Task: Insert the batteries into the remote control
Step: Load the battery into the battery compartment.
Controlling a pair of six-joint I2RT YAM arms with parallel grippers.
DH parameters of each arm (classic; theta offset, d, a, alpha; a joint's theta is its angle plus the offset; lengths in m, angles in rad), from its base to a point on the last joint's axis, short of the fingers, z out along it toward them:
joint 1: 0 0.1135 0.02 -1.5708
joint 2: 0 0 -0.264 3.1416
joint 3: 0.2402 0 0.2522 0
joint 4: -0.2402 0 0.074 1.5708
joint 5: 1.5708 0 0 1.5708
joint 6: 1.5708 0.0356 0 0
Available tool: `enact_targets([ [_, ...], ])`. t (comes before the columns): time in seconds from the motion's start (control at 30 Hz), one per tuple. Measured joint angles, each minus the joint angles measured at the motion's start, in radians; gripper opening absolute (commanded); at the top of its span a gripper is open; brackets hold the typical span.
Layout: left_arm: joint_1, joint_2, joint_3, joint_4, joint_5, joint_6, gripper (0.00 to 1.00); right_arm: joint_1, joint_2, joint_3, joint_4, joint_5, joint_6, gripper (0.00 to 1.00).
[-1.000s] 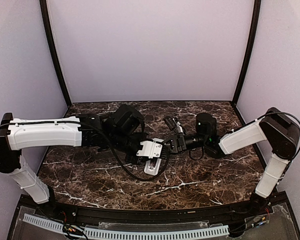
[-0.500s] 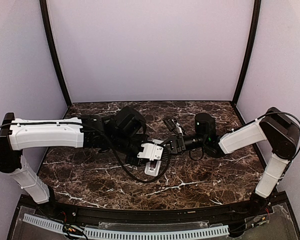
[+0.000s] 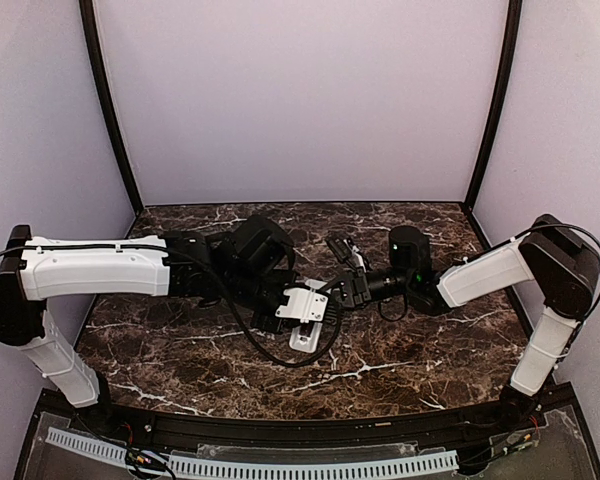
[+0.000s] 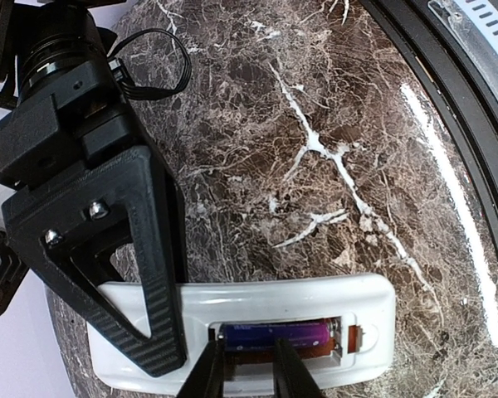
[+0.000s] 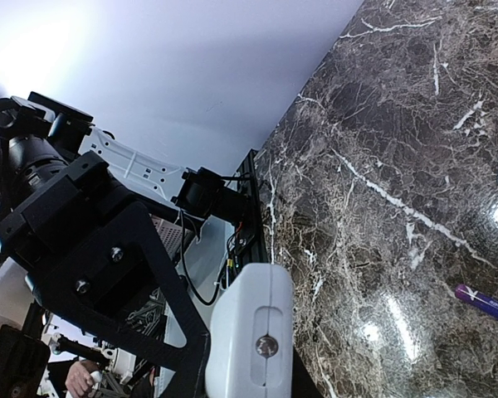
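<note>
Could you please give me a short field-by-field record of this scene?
remote control: back facing the left wrist camera, bay open
battery in bay: one, purple
loose battery: lying on the marble table, apart from the remote
right gripper: jaws clamped on the remote's end
left gripper: jaws at the bay battery, grip unclear

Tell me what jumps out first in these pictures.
The white remote control is held above the centre of the marble table, where the left arm and right arm meet. Its bay is open with one purple battery inside. A second battery lies loose on the marble.
</note>
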Motion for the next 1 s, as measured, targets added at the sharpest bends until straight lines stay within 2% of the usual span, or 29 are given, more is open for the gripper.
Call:
enact_targets([
  [0.37, -0.003, 0.0, 0.0, -0.005, -0.005, 0.0, 0.29, 0.0, 0.0, 0.002, -0.004, 0.006, 0.0, 0.0],
  [0.63, -0.006, 0.0, 0.0, -0.005, -0.012, -0.003, 0.38, 0.0, 0.0, 0.002, 0.01, 0.014, 0.002, 0.0],
  [1.0, -0.008, -0.003, -0.003, 0.006, -0.022, -0.018, 0.33, 0.0, 0.005, 0.002, 0.025, 0.021, 0.006, 0.0],
])
